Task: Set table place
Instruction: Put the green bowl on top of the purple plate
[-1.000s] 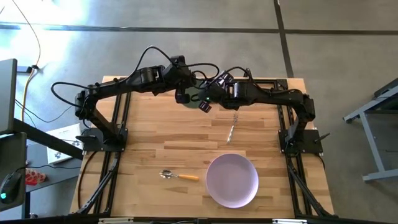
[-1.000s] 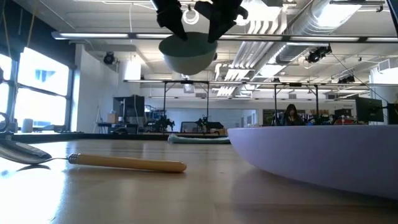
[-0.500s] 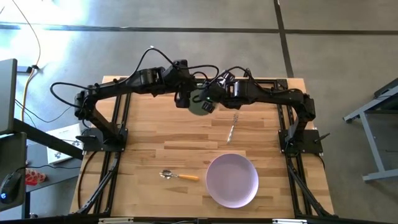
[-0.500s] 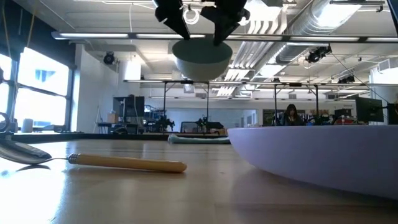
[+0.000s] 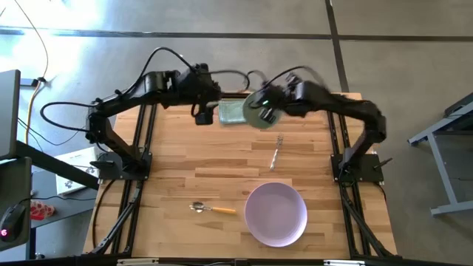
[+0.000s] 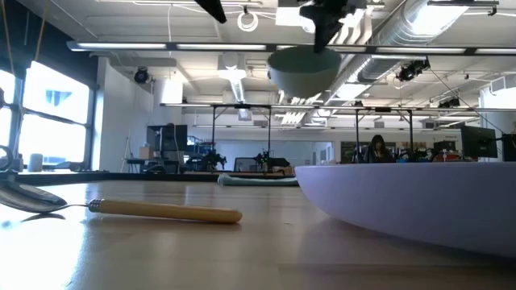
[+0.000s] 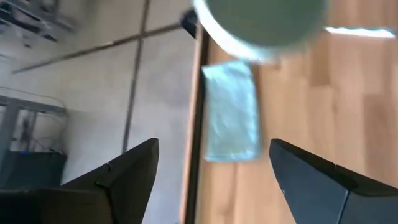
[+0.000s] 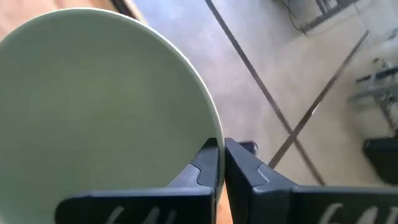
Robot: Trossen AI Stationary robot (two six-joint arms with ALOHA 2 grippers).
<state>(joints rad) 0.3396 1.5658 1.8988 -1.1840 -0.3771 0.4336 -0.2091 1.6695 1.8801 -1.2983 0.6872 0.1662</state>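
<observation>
The pale green bowl [image 5: 257, 114] hangs high above the table's far middle, with my right gripper [image 5: 266, 111] shut on it; the low view shows the bowl [image 6: 305, 71] well off the wood. My left gripper [image 5: 201, 114] stands open to the bowl's left, nothing between its fingers [image 7: 134, 177]. The lilac plate [image 5: 276, 214] rests on the table near the front edge. Left of it lies the spoon [image 5: 213, 209], its yellow-orange handle pointing at the plate. The thin fork [image 5: 277, 151] lies flat between the plate and the bowl. My right gripper pinches the bowl's rim [image 8: 214, 134], one finger inside the bowl and one outside [image 8: 249, 168]. The fingers come from above, pointing down. The bowl hangs below them, lifted clear, mouth up and about level [image 6: 305, 56].
A folded pale green cloth [image 5: 231, 111] lies on the table at the far edge, between the two grippers and below the bowl's height. The black frame rails [image 5: 140, 148] run along the table's left and right sides. Bare wood [image 5: 207, 166] spreads across the middle.
My left gripper has opened, let go of the bowl and drawn back toward the table's left edge. My right gripper has kept its hold and carried the bowl toward the right edge, clear of the left fingers. The bowl stays mouth up.
</observation>
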